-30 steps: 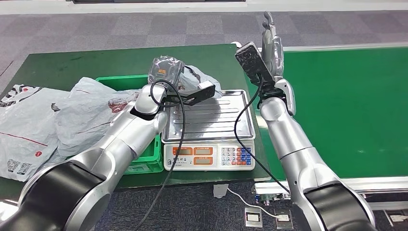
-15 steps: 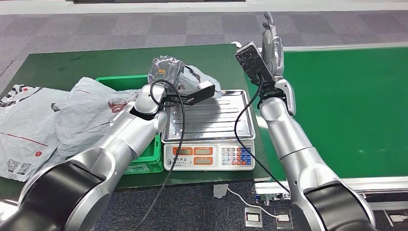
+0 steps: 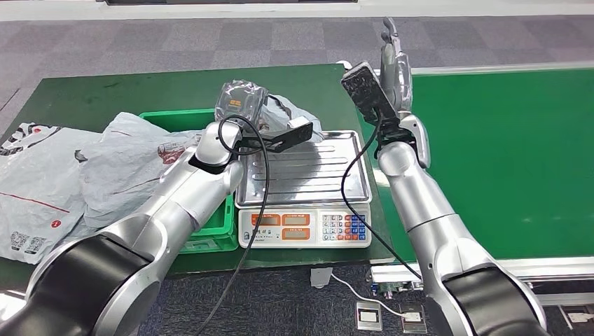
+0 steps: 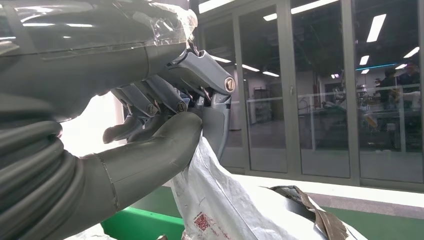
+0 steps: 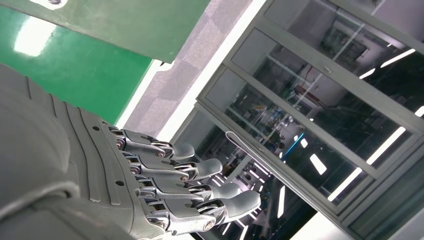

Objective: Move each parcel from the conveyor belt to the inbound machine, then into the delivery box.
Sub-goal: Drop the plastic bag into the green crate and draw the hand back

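green bench [image 3: 84,94], grey carpet floor [image 3: 175,38], small white boxes on the floor [image 3: 369,316], glass partition walls [image 4: 320,100], ceiling strip lights [image 4: 376,27]

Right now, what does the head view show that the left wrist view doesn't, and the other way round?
Only the head view shows the scale with its steel tray, the conveyor belt, the grey bags on the table, and the right hand, raised, open and holding nothing. Only the left wrist view shows the thumb and fingers pinching the parcel's plastic from close by, plus glass doors behind. Both show the left hand holding the grey parcel near the green bin.
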You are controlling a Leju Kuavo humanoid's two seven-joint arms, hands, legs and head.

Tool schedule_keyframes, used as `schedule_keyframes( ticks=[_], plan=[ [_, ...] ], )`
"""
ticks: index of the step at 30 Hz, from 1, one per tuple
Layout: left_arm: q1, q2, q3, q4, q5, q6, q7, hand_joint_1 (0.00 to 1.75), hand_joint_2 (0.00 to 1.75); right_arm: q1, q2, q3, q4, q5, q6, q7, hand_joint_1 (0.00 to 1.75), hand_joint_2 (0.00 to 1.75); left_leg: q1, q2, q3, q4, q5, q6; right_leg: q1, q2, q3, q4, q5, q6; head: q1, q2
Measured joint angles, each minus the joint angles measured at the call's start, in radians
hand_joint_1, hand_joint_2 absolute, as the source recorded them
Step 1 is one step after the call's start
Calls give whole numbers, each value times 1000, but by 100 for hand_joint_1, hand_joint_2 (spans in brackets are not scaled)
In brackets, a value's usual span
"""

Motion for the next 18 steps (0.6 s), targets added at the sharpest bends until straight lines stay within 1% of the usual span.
schedule_keyframes(
  ticks=[18],
  plan=[
    [0, 1, 0, 0, 0, 0, 0, 175, 175, 0, 0, 1, 0, 0, 0, 0, 0, 0, 0, 0, 0, 0, 0, 0, 0, 0, 0, 0, 0, 0, 0, 0]
  ],
)
